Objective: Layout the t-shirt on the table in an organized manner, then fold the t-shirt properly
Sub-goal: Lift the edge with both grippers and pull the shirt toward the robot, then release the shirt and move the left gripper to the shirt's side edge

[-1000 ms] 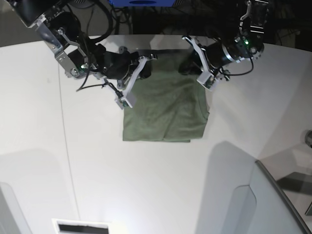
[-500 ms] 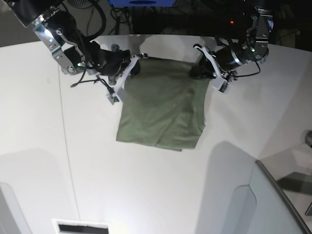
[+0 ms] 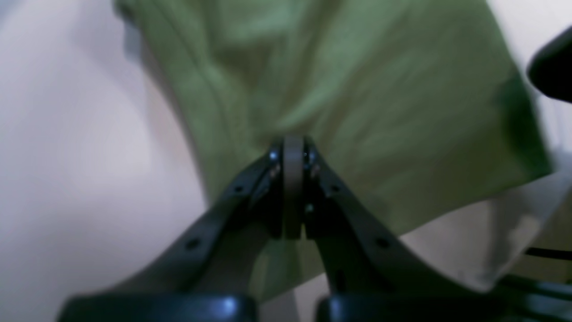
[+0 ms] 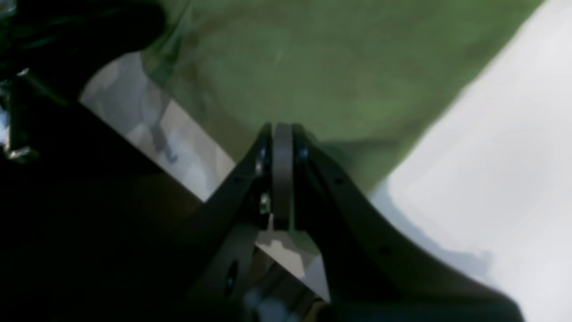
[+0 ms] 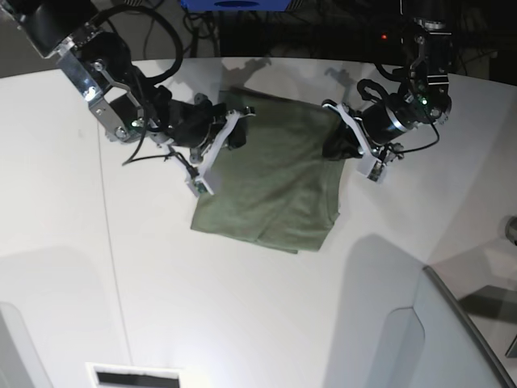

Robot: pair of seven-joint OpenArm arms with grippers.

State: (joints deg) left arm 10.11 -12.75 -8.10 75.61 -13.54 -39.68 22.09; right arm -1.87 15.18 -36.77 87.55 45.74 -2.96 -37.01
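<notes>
t-shirt (image 5: 271, 182): olive green, hanging between both grippers over the far half of the table (image 5: 242, 307); top edge held up near the far rim, lower hem trailing on the white top, slanted down toward the base view's right; wrinkled, doubled over along its right side.
left gripper (image 3: 292, 154): fingers pressed together, pinching a fold of the green cloth; at the shirt's upper corner on the base view's right (image 5: 338, 139).
right gripper (image 4: 281, 138): fingers pressed together on the shirt's edge; at the upper corner on the base view's left (image 5: 236, 129).
table: white, smooth, thin dark seam line (image 5: 109, 242) running front to back on the base view's left; curved far edge.
grey panel (image 5: 460, 339): at the near right corner, well apart from the shirt.
wrist views: blurred; cloth fills the space beyond each pair of fingertips.
</notes>
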